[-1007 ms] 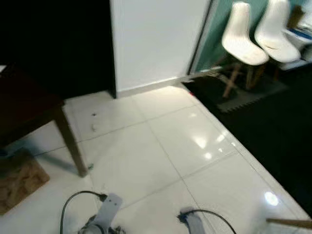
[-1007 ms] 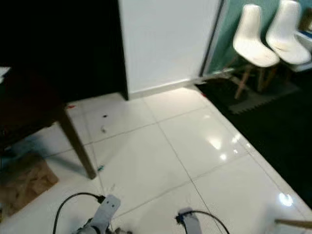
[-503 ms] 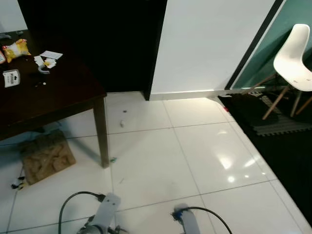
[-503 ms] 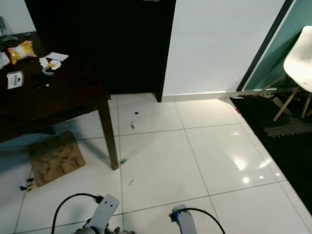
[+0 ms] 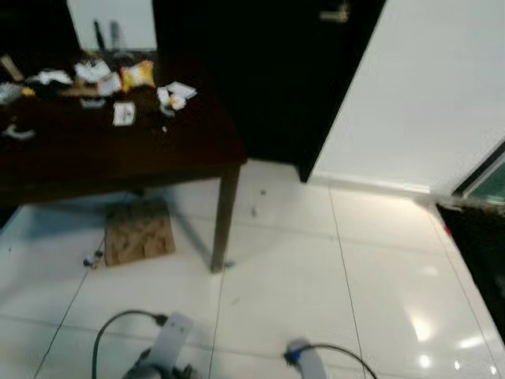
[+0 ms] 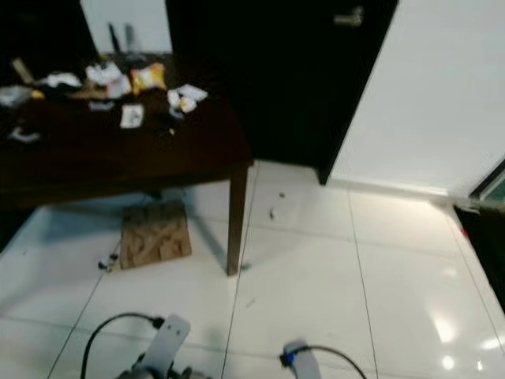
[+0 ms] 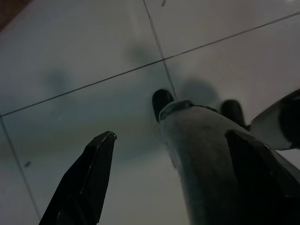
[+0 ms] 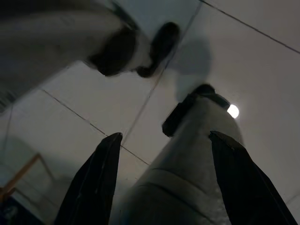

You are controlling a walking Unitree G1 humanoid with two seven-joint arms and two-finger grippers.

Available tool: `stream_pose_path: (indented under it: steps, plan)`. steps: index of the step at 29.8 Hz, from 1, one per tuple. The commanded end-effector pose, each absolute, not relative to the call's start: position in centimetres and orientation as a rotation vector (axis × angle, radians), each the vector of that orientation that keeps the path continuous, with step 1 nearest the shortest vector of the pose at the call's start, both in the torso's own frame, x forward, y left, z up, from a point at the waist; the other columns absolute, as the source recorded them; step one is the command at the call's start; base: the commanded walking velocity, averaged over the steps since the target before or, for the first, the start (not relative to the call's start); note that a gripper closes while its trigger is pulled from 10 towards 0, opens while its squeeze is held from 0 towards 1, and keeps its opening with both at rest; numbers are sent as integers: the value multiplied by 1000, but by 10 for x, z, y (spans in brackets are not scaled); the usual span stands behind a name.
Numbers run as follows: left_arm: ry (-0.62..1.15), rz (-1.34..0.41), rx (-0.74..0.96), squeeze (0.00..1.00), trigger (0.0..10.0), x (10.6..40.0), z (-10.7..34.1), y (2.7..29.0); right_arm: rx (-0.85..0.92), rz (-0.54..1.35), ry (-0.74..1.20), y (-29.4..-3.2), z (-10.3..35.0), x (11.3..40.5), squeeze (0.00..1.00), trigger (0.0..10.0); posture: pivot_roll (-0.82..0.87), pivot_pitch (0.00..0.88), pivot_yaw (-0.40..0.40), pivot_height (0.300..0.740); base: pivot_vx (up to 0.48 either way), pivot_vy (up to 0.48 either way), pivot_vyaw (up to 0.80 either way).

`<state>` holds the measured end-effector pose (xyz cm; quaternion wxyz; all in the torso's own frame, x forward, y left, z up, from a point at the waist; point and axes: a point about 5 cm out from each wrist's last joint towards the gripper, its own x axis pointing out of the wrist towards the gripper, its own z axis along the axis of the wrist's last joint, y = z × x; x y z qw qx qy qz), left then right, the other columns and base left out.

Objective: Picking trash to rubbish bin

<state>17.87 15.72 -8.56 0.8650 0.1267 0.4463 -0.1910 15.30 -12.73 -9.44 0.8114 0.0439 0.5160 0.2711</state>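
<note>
Trash lies scattered on a dark wooden table [image 5: 181, 150] at the upper left: a yellow snack packet [image 5: 138, 73], a white card [image 5: 123, 114], crumpled white papers [image 5: 175, 93] and several more wrappers towards the far left corner. Small scraps [image 5: 254, 211] dot the white tiles beyond the table leg. Both arms hang low at the picture's bottom edge, the left forearm [image 5: 170, 347] and the right forearm [image 5: 304, 363]. My left gripper [image 7: 169, 135] is open above the floor with nothing between its fingers. My right gripper [image 8: 165, 136] is likewise open and holds nothing.
A flat piece of brown cardboard [image 5: 139, 232] lies on the floor under the table, with a small dark object [image 5: 92, 257] beside it. A dark door [image 5: 292, 71] and a white wall [image 5: 434, 95] stand behind. Glossy white tiles [image 5: 379, 284] stretch to the right. My own legs [image 7: 201, 154] show below the grippers.
The camera has swung to the left: the table and its trash have come well into view, and the white chairs and dark mat have slid out on the right. Both arms hang as before.
</note>
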Motion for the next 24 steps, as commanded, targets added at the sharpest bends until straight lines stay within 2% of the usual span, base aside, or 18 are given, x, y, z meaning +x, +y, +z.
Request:
stream_pose_path:
  steps: [1, 10, 24]
  plan:
    - [1031, -417, 266, 0, 10000, 157, -96, 158, 106, 572, 1133, -132, -98, 143, 0, 10000, 283, 116, -114, 740, 0, 0, 688]
    - [1030, -422, 261, 0, 10000, 156, -96, 157, 130, 614, 1114, -128, -97, 141, 0, 10000, 283, 121, -115, 740, 0, 0, 686]
    - [1038, -419, 257, 0, 10000, 155, -97, 157, 144, 647, 1064, -104, -80, 180, 0, 10000, 280, 118, -116, 740, 0, 0, 688]
